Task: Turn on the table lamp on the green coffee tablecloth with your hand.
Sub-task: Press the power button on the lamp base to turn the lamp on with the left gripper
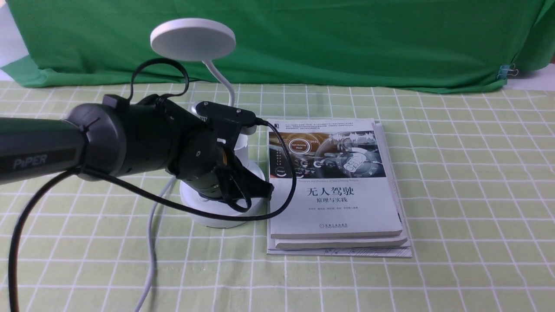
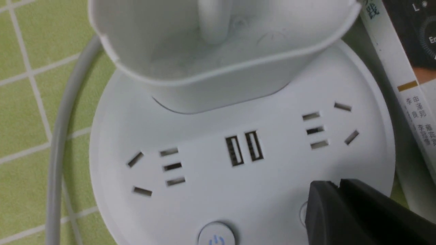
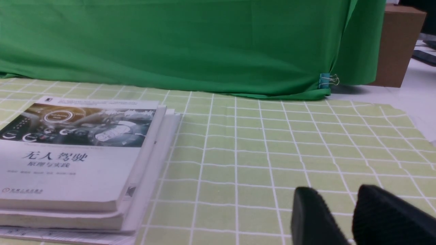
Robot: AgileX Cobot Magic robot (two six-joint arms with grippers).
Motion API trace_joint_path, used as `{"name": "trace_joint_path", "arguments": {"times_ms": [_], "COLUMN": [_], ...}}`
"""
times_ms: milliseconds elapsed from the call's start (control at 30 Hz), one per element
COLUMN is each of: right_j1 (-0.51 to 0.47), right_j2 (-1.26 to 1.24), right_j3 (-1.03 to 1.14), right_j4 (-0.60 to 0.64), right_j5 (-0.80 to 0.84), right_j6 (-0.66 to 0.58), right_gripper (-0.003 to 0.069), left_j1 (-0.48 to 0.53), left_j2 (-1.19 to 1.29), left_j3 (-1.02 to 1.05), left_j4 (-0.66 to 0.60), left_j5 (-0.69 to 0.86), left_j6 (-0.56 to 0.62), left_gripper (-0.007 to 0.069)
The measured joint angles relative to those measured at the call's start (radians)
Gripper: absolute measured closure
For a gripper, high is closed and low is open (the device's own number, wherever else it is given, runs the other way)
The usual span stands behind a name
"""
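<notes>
The white table lamp stands on the green coffee tablecloth (image 1: 455, 195). Its disc head (image 1: 193, 39) does not glow, and its round base (image 1: 217, 216) sits left of centre. My left hand reaches over the base. Its gripper (image 1: 266, 189) is shut and empty. In the left wrist view the shut tip (image 2: 337, 185) rests on the base (image 2: 211, 190), over a round button whose rim (image 2: 302, 212) just shows. A second button (image 2: 216, 236) with a blue power mark is uncovered. My right gripper (image 3: 335, 200) is open over bare cloth.
A stack of books (image 1: 334, 195) lies right against the lamp base, and it also shows in the right wrist view (image 3: 78, 153). The lamp's white cord (image 1: 151, 242) runs toward the front edge. A dark green backdrop (image 1: 347, 39) closes the far side.
</notes>
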Motion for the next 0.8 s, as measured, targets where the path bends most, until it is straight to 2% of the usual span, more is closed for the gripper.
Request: {"name": "trace_joint_path", "arguments": {"times_ms": [800], "right_j1": [0.0], "right_j2": [0.0], "right_j3": [0.0], "right_j4": [0.0], "right_j5": [0.0], "right_j6": [0.0], "right_gripper": [0.0414], "left_j1": [0.0], "left_j2": [0.028], "left_j3": [-0.011], "left_j4": [-0.024], "left_j5": [0.023], "left_j6": [0.027], "left_gripper": [0.0606]}}
